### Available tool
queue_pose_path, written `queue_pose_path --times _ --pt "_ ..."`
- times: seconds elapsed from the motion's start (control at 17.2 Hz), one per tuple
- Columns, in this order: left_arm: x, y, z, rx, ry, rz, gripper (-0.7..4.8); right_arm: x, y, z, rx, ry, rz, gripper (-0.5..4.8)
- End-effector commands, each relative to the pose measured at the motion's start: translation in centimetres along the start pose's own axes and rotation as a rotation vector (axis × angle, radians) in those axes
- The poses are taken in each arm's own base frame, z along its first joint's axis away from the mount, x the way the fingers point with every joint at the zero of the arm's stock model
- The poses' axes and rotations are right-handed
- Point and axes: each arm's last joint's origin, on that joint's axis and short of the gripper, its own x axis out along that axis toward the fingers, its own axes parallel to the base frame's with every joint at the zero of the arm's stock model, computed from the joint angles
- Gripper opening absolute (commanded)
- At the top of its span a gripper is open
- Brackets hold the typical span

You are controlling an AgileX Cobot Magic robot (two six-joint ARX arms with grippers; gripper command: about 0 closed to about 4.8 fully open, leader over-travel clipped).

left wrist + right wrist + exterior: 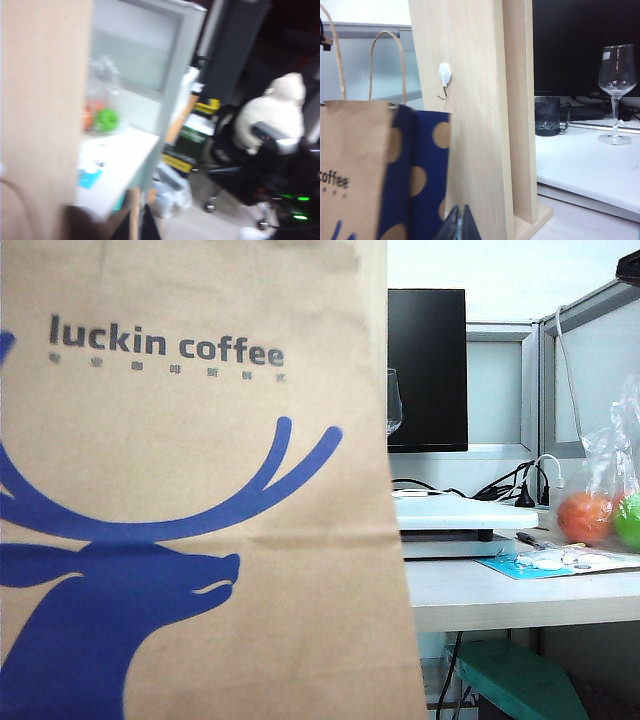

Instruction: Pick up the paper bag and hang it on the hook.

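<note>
The left gripper, out of sight, is pressed together; what it pinches cannot be seen. The paper bag (365, 170) hangs just beside the wooden board (465, 150), handle loop (387, 65) level with the hook (444, 80). Carry the loop above the hook, then lower it. The right gripper (460, 227) sits pressed together, well above the table.

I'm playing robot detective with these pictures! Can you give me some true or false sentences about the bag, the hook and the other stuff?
1. The paper bag already hangs on the hook. False: the hook is bare, the bag is beside it.
2. The bag shows a blue deer. True.
3. The wine glass is lying on its side. False: it stands upright.
4. An orange ball and a green ball sit in a clear plastic bag. True.
5. The hook is on a wooden board. True.
</note>
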Motion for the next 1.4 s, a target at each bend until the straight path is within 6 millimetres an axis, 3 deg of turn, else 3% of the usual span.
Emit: queue_pose_path --times 0.06,0.23,0.76,1.16,1.4 --pt "1.0 1.2 -0.1 0.03 0.004 0.049 -0.06 0.0 0.0 -0.1 -0.003 -0.006 -0.003 -0.01" --pt "2.7 2.7 -0.7 -0.003 0.017 -0.021 -0.06 0.0 -0.1 -0.1 -0.003 -0.009 -0.02 -0.01" --pt "5.8 6.3 -3.0 -0.015 0.061 0.069 -0.06 0.0 -0.1 -0.1 -0.007 -0.009 -0.022 -0.01" --pt "5.9 8.1 -3.4 0.007 0.04 0.362 -0.06 0.0 -0.1 -0.1 -0.007 -0.009 -0.023 -0.01" --pt "6.6 9.2 -4.4 -0.016 0.07 0.37 -0.06 0.0 -0.2 -0.1 -0.009 -0.015 -0.048 -0.01"
